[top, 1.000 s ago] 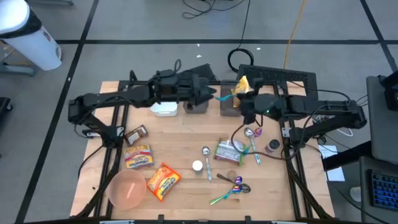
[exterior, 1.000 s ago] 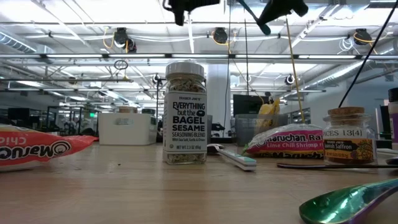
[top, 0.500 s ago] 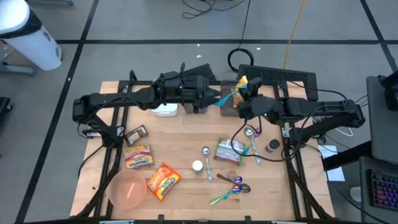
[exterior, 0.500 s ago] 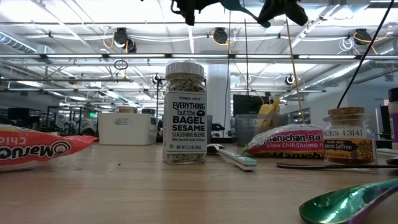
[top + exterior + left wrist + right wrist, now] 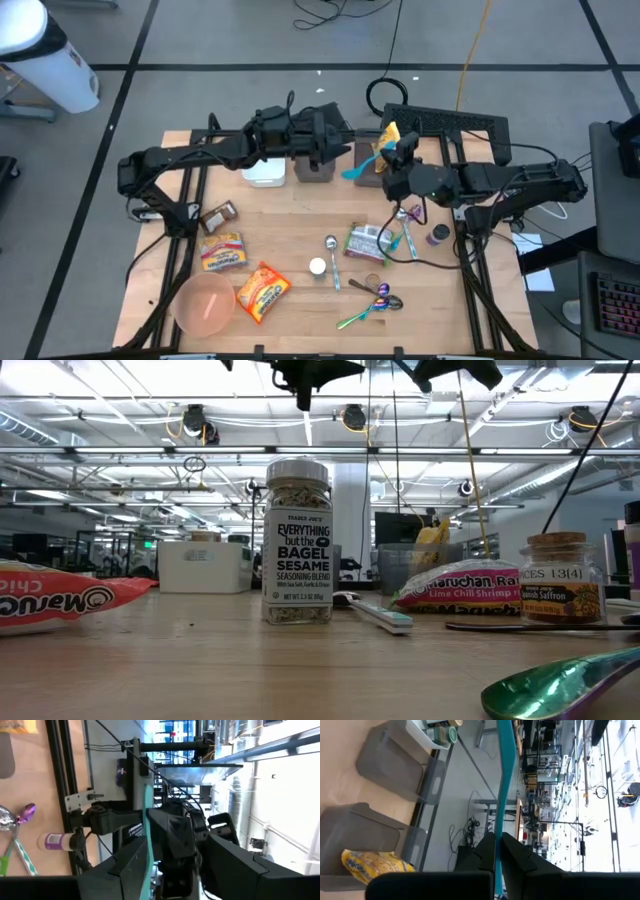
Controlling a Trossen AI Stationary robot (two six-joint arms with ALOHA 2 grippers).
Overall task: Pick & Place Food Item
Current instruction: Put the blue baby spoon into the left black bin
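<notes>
The teal spoon [image 5: 361, 163] hangs in the air above the back of the tabletop [image 5: 300, 240], between the two grippers. The right gripper [image 5: 385, 160] is clamped shut on its handle; in the right wrist view the teal handle [image 5: 503, 780] runs out from between the pressed fingers. The left gripper [image 5: 335, 150] is just beside the spoon's bowl end, part open, and whether it touches cannot be told. The low view shows a seasoning jar [image 5: 298, 542] upright on the tabletop.
</notes>
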